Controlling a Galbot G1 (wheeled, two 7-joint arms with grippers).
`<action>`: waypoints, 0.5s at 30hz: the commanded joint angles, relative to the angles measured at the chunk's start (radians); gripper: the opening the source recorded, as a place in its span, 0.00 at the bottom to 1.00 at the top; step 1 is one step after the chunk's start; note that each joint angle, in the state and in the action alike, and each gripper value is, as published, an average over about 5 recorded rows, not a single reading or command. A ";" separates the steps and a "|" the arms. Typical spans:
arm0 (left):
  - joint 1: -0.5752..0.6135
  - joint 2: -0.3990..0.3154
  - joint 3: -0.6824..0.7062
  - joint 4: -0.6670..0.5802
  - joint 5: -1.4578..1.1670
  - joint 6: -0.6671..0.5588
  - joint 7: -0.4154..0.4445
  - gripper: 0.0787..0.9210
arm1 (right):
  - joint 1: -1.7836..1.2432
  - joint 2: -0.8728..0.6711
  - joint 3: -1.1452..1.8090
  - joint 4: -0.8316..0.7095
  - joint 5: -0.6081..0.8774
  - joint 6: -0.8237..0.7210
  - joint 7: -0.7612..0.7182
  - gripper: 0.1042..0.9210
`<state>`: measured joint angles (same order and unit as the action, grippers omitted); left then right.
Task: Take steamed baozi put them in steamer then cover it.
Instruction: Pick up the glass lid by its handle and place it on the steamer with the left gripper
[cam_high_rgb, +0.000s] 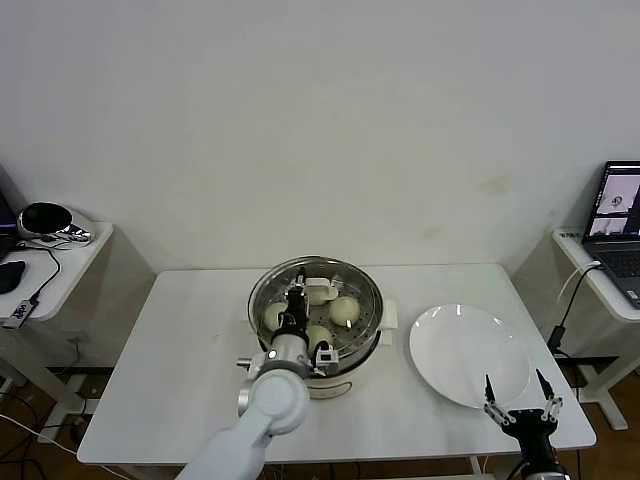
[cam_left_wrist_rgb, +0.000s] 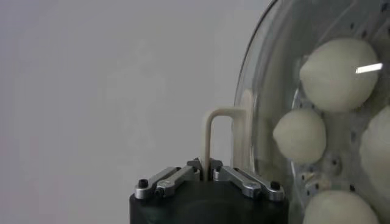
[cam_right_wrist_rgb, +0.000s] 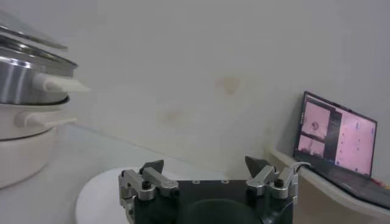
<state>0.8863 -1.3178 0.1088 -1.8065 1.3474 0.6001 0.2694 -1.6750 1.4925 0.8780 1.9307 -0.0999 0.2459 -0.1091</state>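
- Head view: left gripper (cam_high_rgb: 297, 312) sits over the steamer (cam_high_rgb: 262, 296), clamped on the cream handle (cam_high_rgb: 318, 292) of the glass cover (cam_high_rgb: 362, 288), which lies over the pot; buns (cam_high_rgb: 344, 309) show through the glass on the tray; the white plate (cam_high_rgb: 468, 355) beside the steamer is bare; right gripper (cam_high_rgb: 519, 398) waits near the plate's front edge, fingers spread, holding nothing.
- Left wrist view: jaws closed tight on the looped handle (cam_left_wrist_rgb: 211, 131); cover (cam_left_wrist_rgb: 256, 85) fills the side of the frame, baozi (cam_left_wrist_rgb: 337, 74) behind it.
- Right wrist view: right gripper (cam_right_wrist_rgb: 206, 175) open and empty above the plate (cam_right_wrist_rgb: 97, 195); steamer (cam_right_wrist_rgb: 24, 91) stands off to the side; a laptop (cam_right_wrist_rgb: 338, 141) glows on a side table.
- Step in hand looks like the covering itself; whether the rim is fully seated I cannot tell; the next move calls for settling it level, then opening the jaws and lifting straight away.
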 joint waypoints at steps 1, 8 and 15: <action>-0.015 -0.030 0.017 0.056 0.015 -0.001 -0.010 0.08 | 0.001 0.002 -0.001 -0.004 -0.002 0.002 0.001 0.88; -0.012 -0.042 0.017 0.068 0.023 -0.006 -0.016 0.08 | 0.001 -0.003 0.001 -0.007 0.000 0.004 0.001 0.88; -0.009 -0.052 0.014 0.073 0.019 -0.014 -0.023 0.08 | 0.003 -0.003 -0.001 -0.010 -0.001 0.006 0.000 0.88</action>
<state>0.8787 -1.3586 0.1201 -1.7473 1.3684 0.5916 0.2488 -1.6729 1.4876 0.8778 1.9212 -0.1001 0.2511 -0.1085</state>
